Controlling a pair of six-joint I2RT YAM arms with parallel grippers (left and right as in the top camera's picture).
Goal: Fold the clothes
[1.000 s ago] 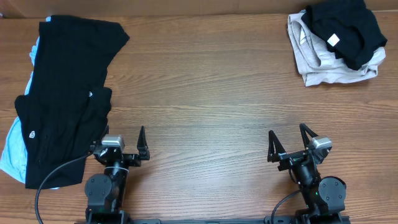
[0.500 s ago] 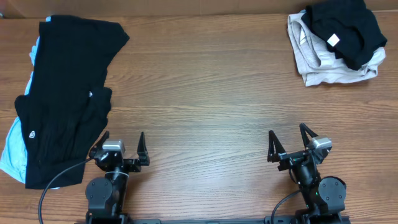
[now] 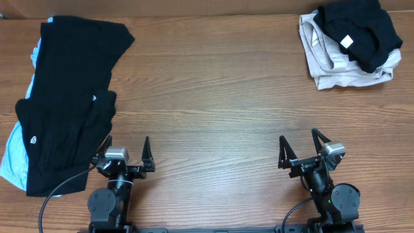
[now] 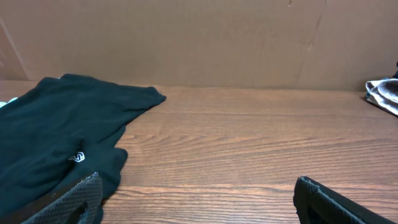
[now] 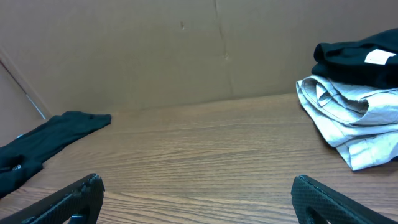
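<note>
Clothes (image 3: 65, 103) sit in 2 heaps, L & R ends of worktop (image 3: 213, 97). Left tool (image 3: 127, 146), right tool (image 3: 299, 138) both spread wide, empty.

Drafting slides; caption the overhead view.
Both open, left gripper and right gripper face black T-shirts heaped left, black garment atop beige trousers right.

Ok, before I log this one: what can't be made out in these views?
Overhead: pale blue garment is mostly buried under the black T-shirts; only its edges show.
Overhead: the black T-shirts lie black on black, so their number cannot be counted.
Overhead: crumpled beige garment has a black garment on top hiding its shape; the right wrist view cuts it at the edge.
Overhead: small white tag is too small to read.
</note>
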